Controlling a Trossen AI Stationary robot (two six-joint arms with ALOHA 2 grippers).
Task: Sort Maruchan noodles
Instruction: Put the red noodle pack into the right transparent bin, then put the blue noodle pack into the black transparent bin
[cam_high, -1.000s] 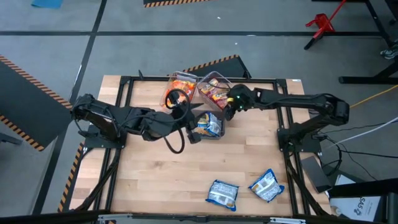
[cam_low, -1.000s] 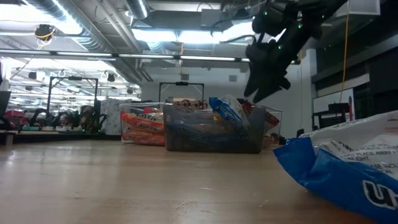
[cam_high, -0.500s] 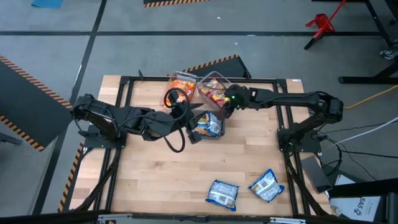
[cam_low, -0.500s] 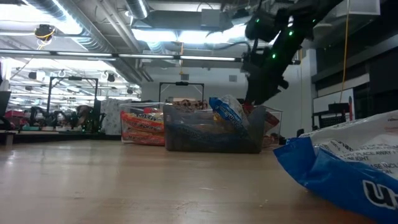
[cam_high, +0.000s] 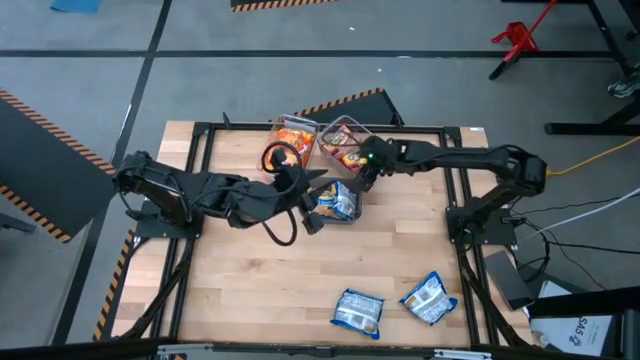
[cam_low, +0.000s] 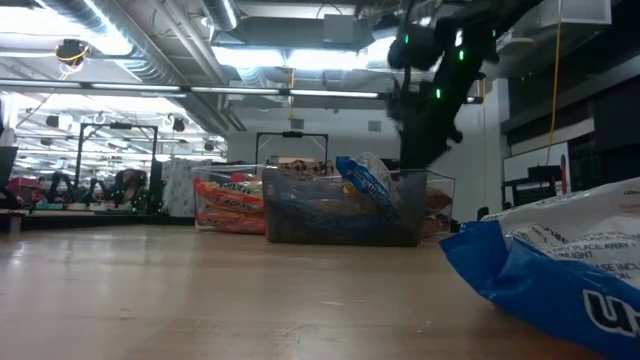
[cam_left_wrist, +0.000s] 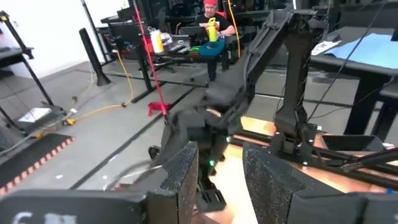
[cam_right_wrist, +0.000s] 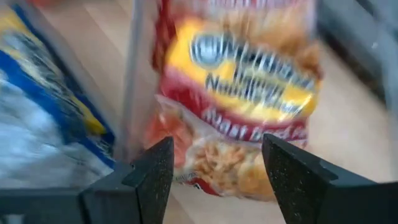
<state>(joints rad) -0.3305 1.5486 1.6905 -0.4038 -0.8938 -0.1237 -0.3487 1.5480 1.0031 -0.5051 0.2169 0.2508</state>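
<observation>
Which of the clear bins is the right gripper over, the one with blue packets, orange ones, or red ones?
The red-packet bin, at the table's far side. The right gripper is open over it, a red-and-white packet showing between its fingers. The blue-packet bin sits nearer, the orange-packet bin beside.

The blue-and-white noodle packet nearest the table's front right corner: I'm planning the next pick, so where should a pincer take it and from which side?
Judging by the high view, the blue-and-white noodle packet lies flat and askew, apart from its neighbour. Probably best to come straight down and pinch across its short width near the middle; the crinkly wrapper may give.
</observation>
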